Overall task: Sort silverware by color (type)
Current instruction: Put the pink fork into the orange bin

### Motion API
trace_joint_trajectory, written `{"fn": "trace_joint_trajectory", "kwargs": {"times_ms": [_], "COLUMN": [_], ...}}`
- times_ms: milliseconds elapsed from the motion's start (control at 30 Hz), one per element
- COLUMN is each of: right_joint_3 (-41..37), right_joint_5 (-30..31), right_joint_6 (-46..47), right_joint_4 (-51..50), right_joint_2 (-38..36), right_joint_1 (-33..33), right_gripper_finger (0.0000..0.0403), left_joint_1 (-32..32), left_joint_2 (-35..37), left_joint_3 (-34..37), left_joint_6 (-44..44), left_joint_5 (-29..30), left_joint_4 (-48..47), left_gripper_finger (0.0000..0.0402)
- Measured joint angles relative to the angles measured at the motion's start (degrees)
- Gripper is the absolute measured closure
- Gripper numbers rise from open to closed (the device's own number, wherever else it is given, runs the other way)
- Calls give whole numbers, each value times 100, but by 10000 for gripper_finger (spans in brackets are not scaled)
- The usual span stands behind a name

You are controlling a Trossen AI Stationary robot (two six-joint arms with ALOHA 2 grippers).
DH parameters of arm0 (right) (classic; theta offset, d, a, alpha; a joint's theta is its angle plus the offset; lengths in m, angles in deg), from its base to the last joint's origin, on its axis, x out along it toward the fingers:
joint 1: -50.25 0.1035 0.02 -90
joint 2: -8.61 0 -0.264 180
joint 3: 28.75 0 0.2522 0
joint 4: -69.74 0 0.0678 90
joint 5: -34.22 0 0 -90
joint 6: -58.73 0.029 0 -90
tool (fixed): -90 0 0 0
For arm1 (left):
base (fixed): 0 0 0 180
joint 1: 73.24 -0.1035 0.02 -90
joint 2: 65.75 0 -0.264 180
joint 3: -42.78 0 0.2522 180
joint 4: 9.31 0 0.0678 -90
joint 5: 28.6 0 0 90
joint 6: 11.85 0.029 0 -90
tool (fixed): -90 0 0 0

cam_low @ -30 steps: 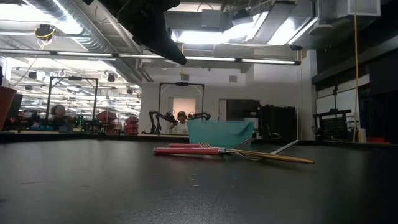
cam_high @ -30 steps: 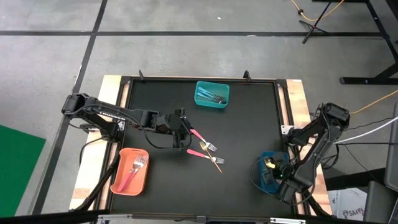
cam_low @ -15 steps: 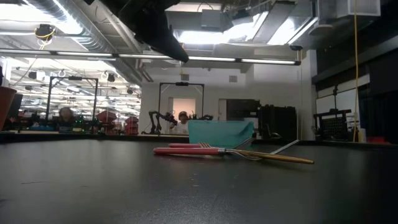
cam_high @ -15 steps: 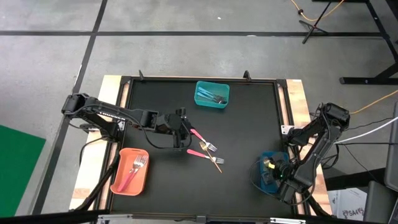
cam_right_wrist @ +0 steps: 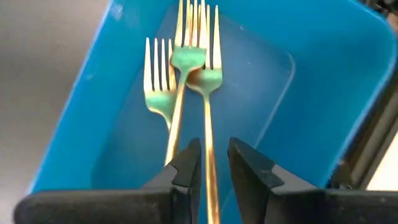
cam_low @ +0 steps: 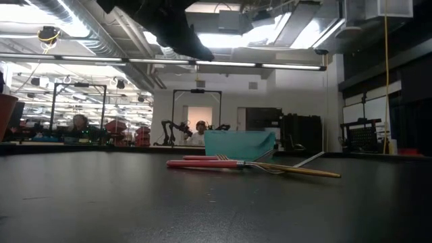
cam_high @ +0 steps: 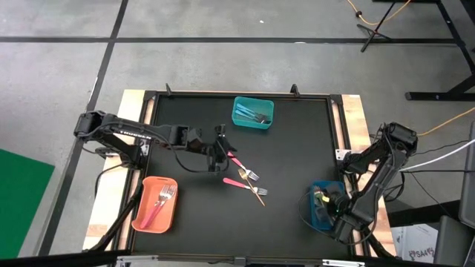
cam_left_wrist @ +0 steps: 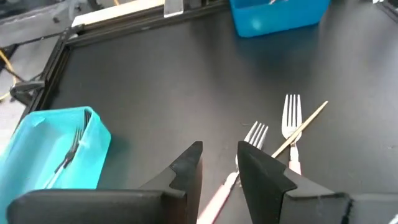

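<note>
High view: the silverware still loose on the table is a small cluster near the middle, two pink-handled forks (cam_high: 239, 167) and a gold-handled utensil (cam_high: 255, 191) lying crossed over one of them, the three touching or nearly so; the rest sits already sorted, pink forks in the orange bin (cam_high: 155, 205) at the near-left corner, pieces in the teal bin (cam_high: 253, 113) at the far edge, and gold forks (cam_right_wrist: 180, 74) in the blue bin (cam_high: 322, 207) at the near-right corner. The left gripper (cam_high: 221, 152) hangs above the handle end of the farther pink fork, its jaws released with a narrow gap, and in the left wrist view that pink handle runs up between the two fingers (cam_left_wrist: 186, 169). The step in hand looks like picking that fork; to do it well the gripper should come straight down astride the handle, away from the tines and from the crossed pair beside it, so that closing does not drag the neighbours. The right gripper (cam_right_wrist: 208, 163) is low over the blue bin, jaws parted with the handle of a gold fork lying between them; whether the pads touch it cannot be told, though it looks let go. Around the cluster the table is open black surface on all sides, so the way back to the orange bin is unobstructed. The raised frame along the table's edges and the bin walls are the only things to clear.
</note>
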Motion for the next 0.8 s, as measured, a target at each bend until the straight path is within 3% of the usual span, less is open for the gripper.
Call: {"fn": "trace_joint_trajectory", "kwargs": {"times_ms": [200, 367, 700, 800], "right_joint_3": [536, 1167, 1936, 1972], "right_joint_5": [161, 639, 3129, 3483], "right_joint_6": [-2, -22, -760, -938], "right_joint_4": [-723, -1611, -2207, -2189], "right_joint_2": [-2, -5, -7, -7], "right_joint_1": [0, 0, -26, -193], "right_gripper_finger": [331, 331, 331, 331], "left_joint_1": [-305, -454, -666, -728], "left_joint_2": [-161, -514, -1247, -1485], "left_joint_3": [0, 0, 0, 0], "left_joint_6": [216, 433, 589, 592], "left_joint_5": [-682, -1131, -1492, -1618], "left_joint_4": [574, 1106, 1391, 1413], "left_gripper_finger": [306, 306, 306, 306]}}
